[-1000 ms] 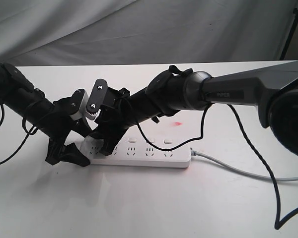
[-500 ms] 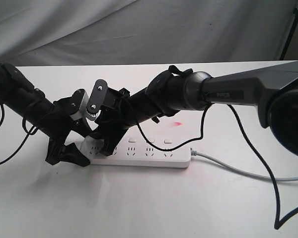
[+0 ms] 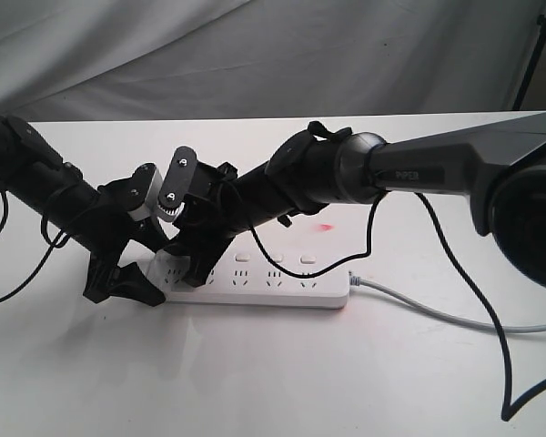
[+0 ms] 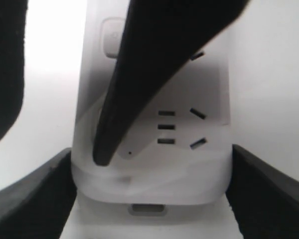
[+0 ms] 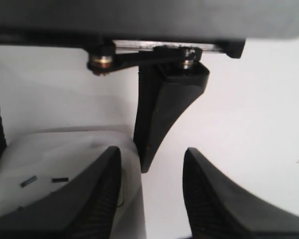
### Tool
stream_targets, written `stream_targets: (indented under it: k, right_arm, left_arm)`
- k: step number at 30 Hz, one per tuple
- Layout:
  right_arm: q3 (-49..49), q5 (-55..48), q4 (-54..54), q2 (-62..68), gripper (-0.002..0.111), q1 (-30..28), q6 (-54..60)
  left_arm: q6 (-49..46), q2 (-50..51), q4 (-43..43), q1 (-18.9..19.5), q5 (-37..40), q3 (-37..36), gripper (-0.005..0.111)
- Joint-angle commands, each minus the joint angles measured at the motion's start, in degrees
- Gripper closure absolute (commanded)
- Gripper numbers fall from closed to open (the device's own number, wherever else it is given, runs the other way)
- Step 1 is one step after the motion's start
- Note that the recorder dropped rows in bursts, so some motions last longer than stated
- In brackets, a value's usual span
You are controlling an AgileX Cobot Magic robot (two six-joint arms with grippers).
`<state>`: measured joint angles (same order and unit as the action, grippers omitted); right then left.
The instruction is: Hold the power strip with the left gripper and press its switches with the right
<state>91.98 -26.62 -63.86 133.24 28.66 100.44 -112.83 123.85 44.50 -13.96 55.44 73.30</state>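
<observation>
The white power strip lies on the table with its grey cable leading right. My left gripper is shut on its left end; in the left wrist view the fingers press both sides of the power strip. My right gripper stands open over that same end. One of its fingers slants across the strip's face and covers part of the end switch. The other finger hangs over bare table. Three switches show uncovered.
A small red light spot sits on the white table behind the strip. Black cables loop from the right arm over the table's right side. Grey cloth hangs behind the table.
</observation>
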Motion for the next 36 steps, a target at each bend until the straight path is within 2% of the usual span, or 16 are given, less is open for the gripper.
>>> stream_targets:
  k: [1, 15, 30, 36]
  right_arm:
    - [-0.98, 0.87, 3.32, 1.14, 0.069, -0.13, 0.54]
    - [-2.56, 1.12, 2.62, 2.99, 0.069, -0.13, 0.92]
    - [-2.56, 1.36, 0.31, -7.71, 0.069, -0.13, 0.92]
    - [-3.52, -1.53, 1.63, -9.20, 0.069, -2.11, -1.07]
  left_arm:
    - [0.04, -0.28, 0.04, -0.01, 0.14, 0.34, 0.050]
    - [0.04, -0.28, 0.04, -0.01, 0.14, 0.34, 0.050]
    - [0.04, -0.28, 0.04, -0.01, 0.14, 0.34, 0.050]
    - [0.04, -0.28, 0.04, -0.01, 0.14, 0.34, 0.050]
